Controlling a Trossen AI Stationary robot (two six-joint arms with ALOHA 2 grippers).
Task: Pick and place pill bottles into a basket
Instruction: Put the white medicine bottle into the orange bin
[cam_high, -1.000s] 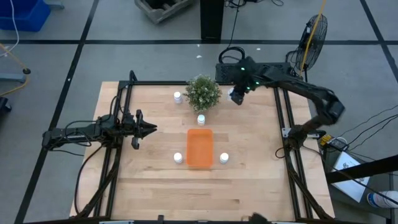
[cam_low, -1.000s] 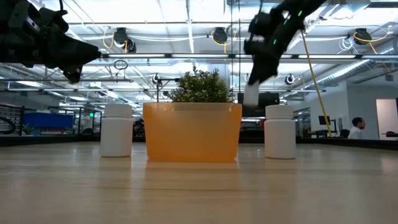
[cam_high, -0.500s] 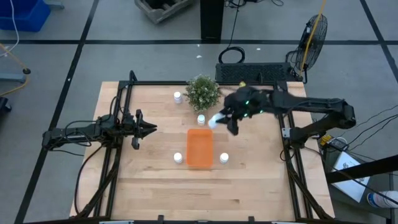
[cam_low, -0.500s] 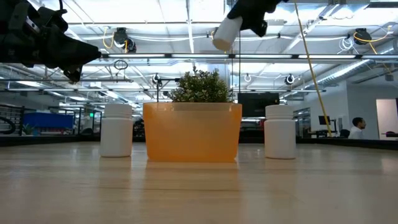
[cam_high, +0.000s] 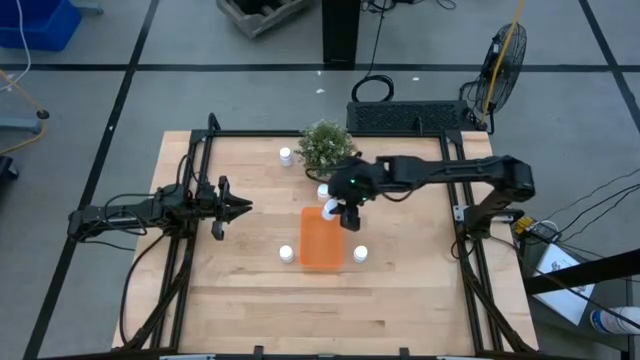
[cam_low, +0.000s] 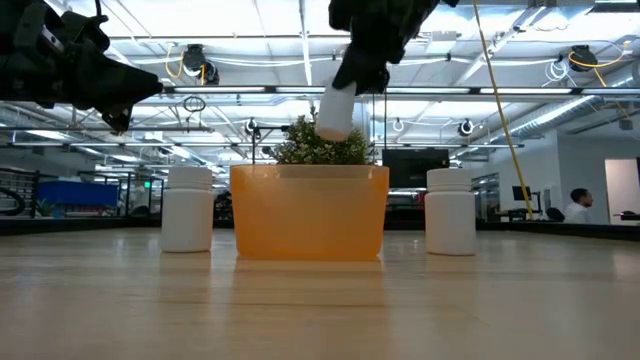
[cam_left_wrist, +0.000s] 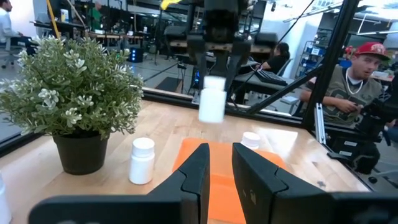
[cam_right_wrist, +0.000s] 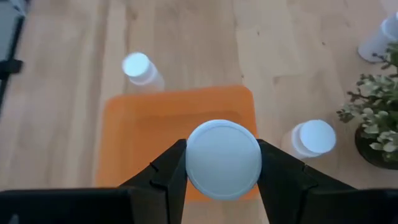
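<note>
The orange tray lies mid-table and also shows in the low view. My right gripper is shut on a white pill bottle above the tray's far end, clear of the tray in the low view. Three bottles stand on the table: one beside the tray's far end, and one on each side of its near end. Another bottle stands left of the plant. My left gripper waits left of the tray, its fingers a narrow gap apart. My right gripper pinches the bottle's upper end between its two fingers, one on each side. The fingers come from above, pointing down. The bottle hangs below them, slightly tilted, lifted clear above the tray's far end.
A potted green plant stands at the table's far middle, just behind the held bottle. Black frame rails run along the table's left and right sides. People sit beyond the table in the left wrist view.
My right gripper has carried the bottle from right of the plant toward the table's near left, to above the tray's far end. The bottle rose high on the way and now hangs lower, closer to the tray. My left arm has kept still.
</note>
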